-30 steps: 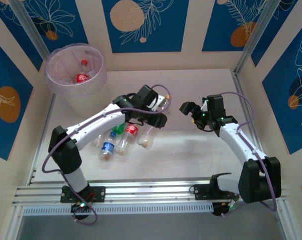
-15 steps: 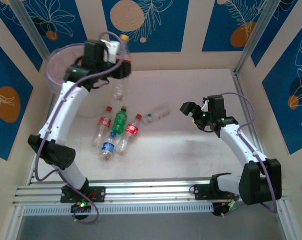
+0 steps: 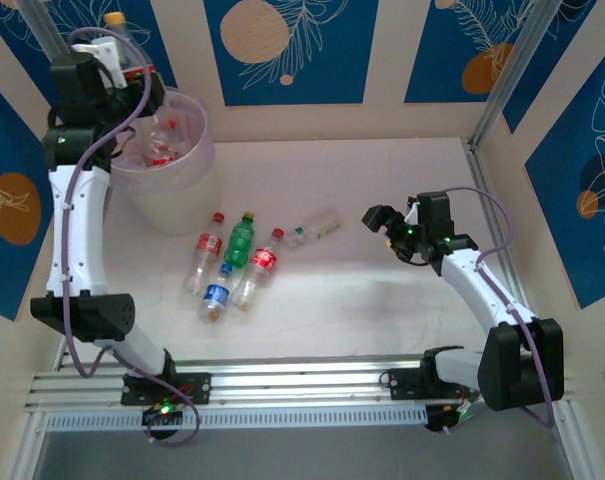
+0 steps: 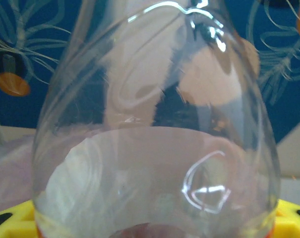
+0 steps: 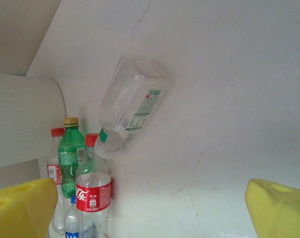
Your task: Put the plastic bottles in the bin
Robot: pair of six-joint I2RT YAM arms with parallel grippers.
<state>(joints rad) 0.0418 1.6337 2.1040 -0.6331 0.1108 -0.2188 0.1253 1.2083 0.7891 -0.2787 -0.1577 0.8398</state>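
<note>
From above, my left claw (image 3: 117,48) is up at the 10 o'clock corner, over the bin (image 3: 187,190). It is clamped on a clear bottle (image 3: 115,20) whose yellow-orange cap pokes out toward 12 o'clock, and the wrist covers most of the bottle's body. Inside the bin I make out red labels, but the count is lost behind the translucent wall. On the table (image 3: 382,310), at 5 o'clock of the bin, a green bottle (image 3: 241,240) lies between red-labelled bottles (image 3: 207,250). A blue-labelled bottle (image 3: 217,295) lies at 6 o'clock of them. A white-labelled bottle (image 3: 317,225) lies apart at 3 o'clock of the group. My right claw (image 3: 377,218) hangs just beyond it, spread wide, gripping nothing.

At my left wrist, the clear bottle (image 4: 154,99) spans nearly everything, cut off at top and bottom. My yellow pads (image 4: 8,223) peek in at 7 and 5 o'clock against its sides. A pale pinkish blur shows through the plastic; I cannot tell what it is.

At my right wrist, my right claw (image 5: 150,218) has its yellow fingertips (image 5: 21,208) well apart, with bare table (image 5: 224,99) between them. The white-labelled bottle (image 5: 132,104) lies at centre, neck toward 7 o'clock. The green bottle (image 5: 70,153) and the red-labelled bottles (image 5: 92,193) sit at 8 o'clock. The blue-labelled bottle (image 5: 73,220) is cut off by the lower edge. The bin (image 5: 21,119) shows as a pale wall at 9 o'clock, cropped.
</note>
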